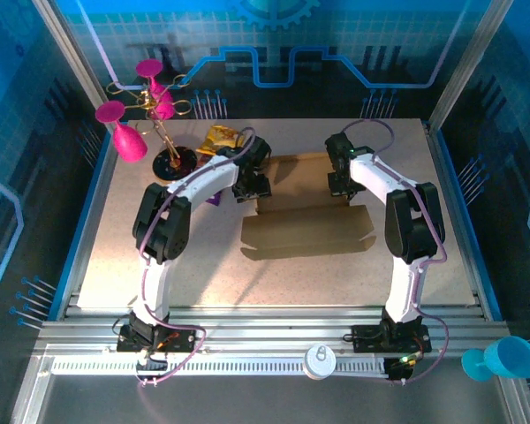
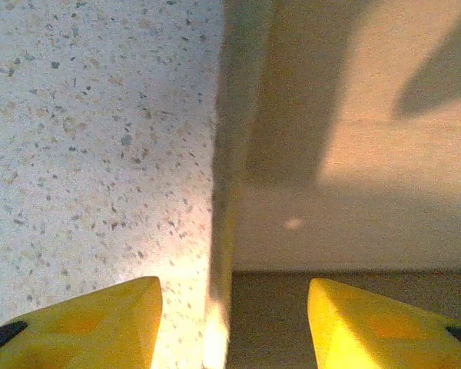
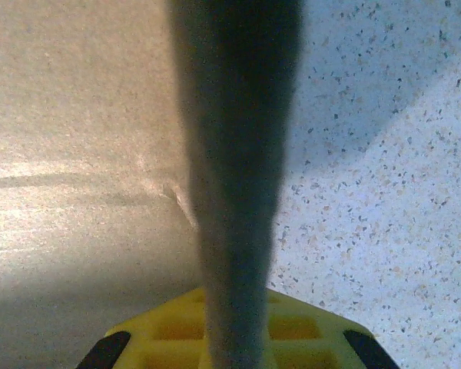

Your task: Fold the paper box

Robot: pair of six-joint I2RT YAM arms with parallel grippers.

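Brown cardboard paper box (image 1: 305, 231) on my speckled bench (image 1: 203, 274).
My left claw (image 2: 232, 290) gapes astride one flap edge; my right claw (image 3: 234, 334) is pinched on the opposite flap.

The box (image 1: 305, 231) is plain, unprinted brown cardboard, lying half folded at the table's centre. Its wide front panel lies flat toward 6 o'clock, with a notched tab at its 3 o'clock end. The darker base sits toward 12 o'clock. At the base's 9 o'clock side a thin wall (image 2: 229, 154) stands upright against the speckled table; at 3 o'clock a flap (image 3: 234, 154) stands on edge.
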